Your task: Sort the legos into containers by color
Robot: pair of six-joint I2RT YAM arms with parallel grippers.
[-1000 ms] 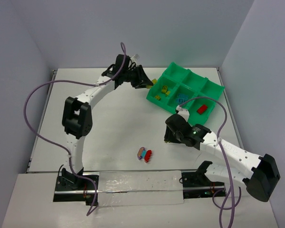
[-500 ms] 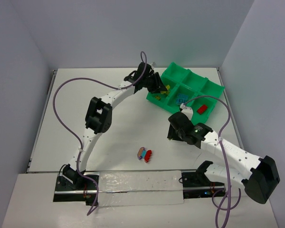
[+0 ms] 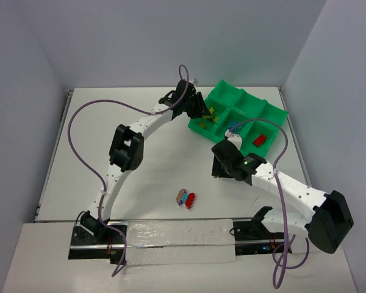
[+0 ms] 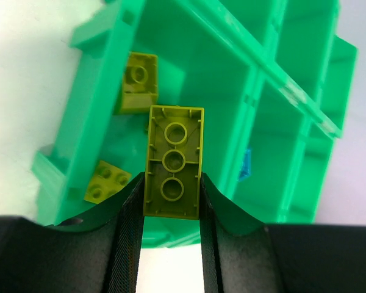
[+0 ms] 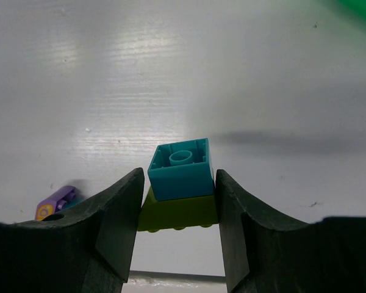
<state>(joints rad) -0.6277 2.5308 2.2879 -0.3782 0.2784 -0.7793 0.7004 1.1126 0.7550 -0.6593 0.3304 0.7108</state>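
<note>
- Toward the far right corner of the white table point(image 3: 152, 159), a bright green plastic tray point(image 3: 235, 88) of square compartments sits askew, close to the far and right edges. Bare tabletop spreads between the two arms.
- Left gripper point(image 4: 171, 183): it hangs over the tray's left-hand compartment, fingers clamped on a long olive-yellow plastic brick point(image 4: 174, 146). Two small olive-yellow bricks point(image 4: 139, 82) lie inside below it.
- Right gripper point(image 5: 180, 177): it hovers over bare table just short of the tray's near rim, clamped on a square cyan brick point(image 5: 182, 168) stacked on a lime-yellow brick point(image 5: 178, 213).
- A small red brick point(image 3: 191, 198) lies just beside a purple brick point(image 5: 58, 201) near the table's front edge, well apart from the tray.
</note>
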